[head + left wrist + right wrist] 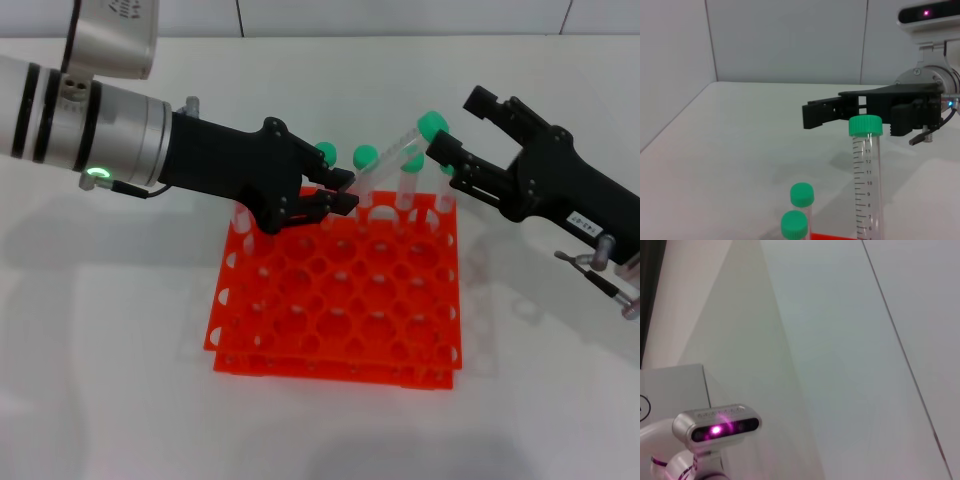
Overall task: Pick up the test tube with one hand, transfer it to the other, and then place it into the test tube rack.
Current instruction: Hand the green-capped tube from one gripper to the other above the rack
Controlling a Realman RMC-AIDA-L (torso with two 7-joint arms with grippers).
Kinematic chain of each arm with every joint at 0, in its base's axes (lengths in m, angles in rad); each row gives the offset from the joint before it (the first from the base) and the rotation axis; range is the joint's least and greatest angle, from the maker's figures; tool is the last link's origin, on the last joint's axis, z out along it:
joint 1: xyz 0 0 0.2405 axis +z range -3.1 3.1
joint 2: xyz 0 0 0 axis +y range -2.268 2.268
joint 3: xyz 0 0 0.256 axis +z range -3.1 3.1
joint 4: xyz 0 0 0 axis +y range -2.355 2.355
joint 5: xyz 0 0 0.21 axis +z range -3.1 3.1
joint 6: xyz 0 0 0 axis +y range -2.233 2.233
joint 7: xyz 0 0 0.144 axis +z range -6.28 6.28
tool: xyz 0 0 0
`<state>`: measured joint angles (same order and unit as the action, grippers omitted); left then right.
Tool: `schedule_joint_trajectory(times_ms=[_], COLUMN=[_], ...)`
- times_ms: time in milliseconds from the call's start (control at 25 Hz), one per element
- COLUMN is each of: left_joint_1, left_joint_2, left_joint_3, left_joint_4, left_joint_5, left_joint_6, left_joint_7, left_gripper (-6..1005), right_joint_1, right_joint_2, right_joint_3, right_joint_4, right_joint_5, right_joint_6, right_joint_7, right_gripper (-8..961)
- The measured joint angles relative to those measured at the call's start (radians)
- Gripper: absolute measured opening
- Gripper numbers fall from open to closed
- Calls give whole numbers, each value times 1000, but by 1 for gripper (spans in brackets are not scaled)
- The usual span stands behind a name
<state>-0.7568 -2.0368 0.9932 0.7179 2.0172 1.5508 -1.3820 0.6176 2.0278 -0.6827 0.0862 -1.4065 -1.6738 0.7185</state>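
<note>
Tilted above the back of the orange test tube rack [340,300], the test tube [390,160] is clear with a green cap [432,125]. My left gripper [345,192], unlabelled with a green light on its forearm, is shut on the tube's lower end. My right gripper [455,125], carrying a white label, is open just right of the cap and does not hold it. In the left wrist view the tube [867,175] stands close up, with the right gripper [812,115] farther off behind its cap. The right wrist view shows mostly walls.
Several other green-capped tubes [366,155] stand in the rack's back row; two of their caps [802,194] show in the left wrist view. White table surrounds the rack. The robot's left wrist camera [716,427] appears in the right wrist view.
</note>
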Motion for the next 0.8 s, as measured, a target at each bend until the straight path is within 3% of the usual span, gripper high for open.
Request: schedule_joint_trajectory(times_ms=[800], left_joint_1=[-17], left_joint_2=[0], left_joint_3=[12], left_joint_4=[0], left_joint_5=[1], left_joint_6=[-34], left_joint_7=[3], left_gripper=[194], right_joint_1=[36], right_joint_2=[0], right_joint_3=[34], right_joint_4=[65], right_joint_5=[-12], right_joint_6=[-2], right_joint_7=[-42], right_gripper=[869])
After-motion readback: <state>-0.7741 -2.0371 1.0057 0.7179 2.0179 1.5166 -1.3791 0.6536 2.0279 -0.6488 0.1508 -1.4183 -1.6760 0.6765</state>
